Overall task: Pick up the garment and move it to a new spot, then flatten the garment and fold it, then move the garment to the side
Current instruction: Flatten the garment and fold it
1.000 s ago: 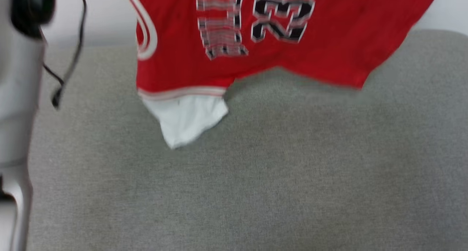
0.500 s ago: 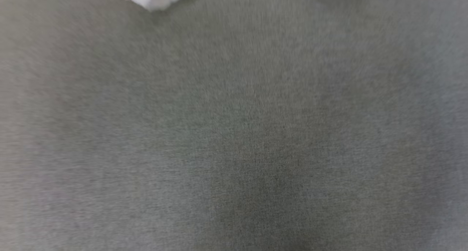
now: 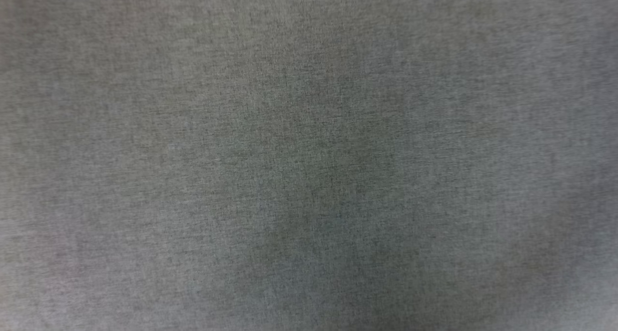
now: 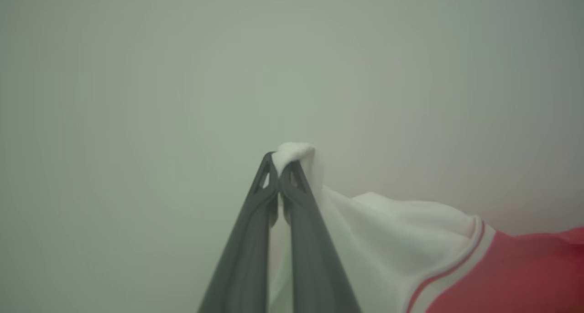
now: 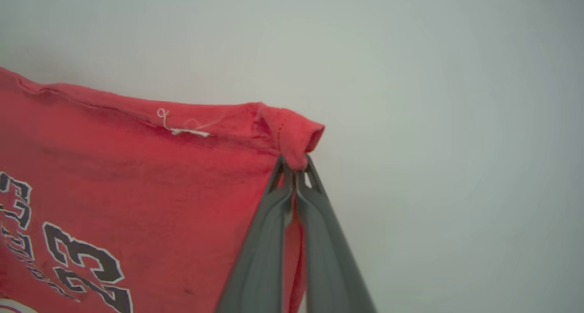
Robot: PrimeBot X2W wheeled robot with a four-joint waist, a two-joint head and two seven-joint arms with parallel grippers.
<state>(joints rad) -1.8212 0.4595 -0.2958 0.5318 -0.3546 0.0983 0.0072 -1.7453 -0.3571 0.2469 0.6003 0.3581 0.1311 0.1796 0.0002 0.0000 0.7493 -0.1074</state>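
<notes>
Item: the garment (image 5: pixel 137 176), a red jersey-style T-shirt, held off the surface by both arms.
Left gripper (image 4: pixel 279 162): jaws pressed together on a bunched tip of the white sleeve (image 4: pixel 392 231); a tuft of white cloth is seen above the fingertips, at the centre of the left wrist view.
Right gripper (image 5: pixel 295 167): jaws pinched tight on a rolled red hemmed corner (image 5: pixel 294 137), at the centre of the right wrist view.
Lie from left gripper: the cloth is draped away to the lower right of the frame, white first, then striped trim, then red.
Lie from right gripper: the stitched red edge is drawn taut toward the upper left; the body hangs to the lower left, with the black "23" print (image 5: pixel 82 258) low in the frame.
Long axis: judged to be strung between the two grips, sleeve at one end, hem corner at the other.
Nearer arm: neither; each end is already held.
Loose white thread (image 5: pixel 182 126): caught on the red edge.
Backdrop: pale wall (image 4: pixel 137 75).
Landing place: grey woven surface (image 3: pixel 309 157), seen in the head view.
Coming move, judged: both ends to be lowered together so the axis is laid flat.
</notes>
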